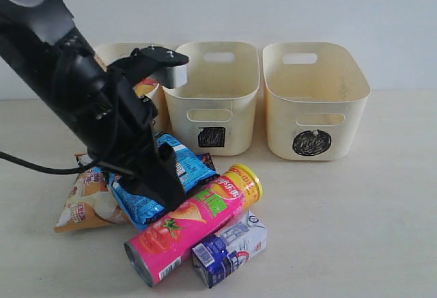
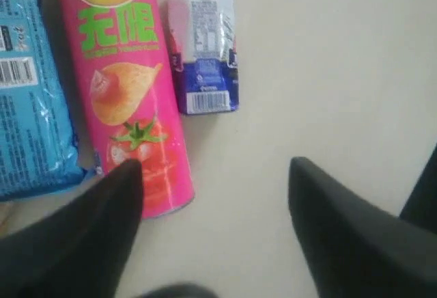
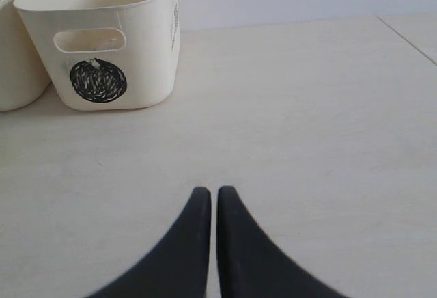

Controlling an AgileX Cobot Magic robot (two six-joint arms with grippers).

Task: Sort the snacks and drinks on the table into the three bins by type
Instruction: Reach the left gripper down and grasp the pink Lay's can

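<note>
My left pincer (image 2: 213,168) stands released, jaws apart over the pale beige table (image 2: 328,72), with one finger at the tall pink chip tube (image 1: 188,226). That tube lies at the lower centre of the exterior frame. The small blue-and-white box carton (image 1: 229,247) lies just beside it. My right pincer (image 3: 213,192) is clenched and empty.

Three bins in a row at the back of the table (image 1: 355,229): left bin (image 1: 113,50) partly behind the left arm (image 1: 89,106), middle bin (image 1: 212,100) just beside it, right bin (image 1: 314,100) a gap further right. In front of the left and middle bins, the chip tube (image 1: 194,226) lies on its side, slanting front-left to back-right, with the carton (image 1: 229,250) just beside its front-right flank. The crinkly packet (image 1: 136,206) lies against the tube's back-left side, and the flat packet (image 1: 85,206) is furthest left, partly under the crinkly packet
</note>
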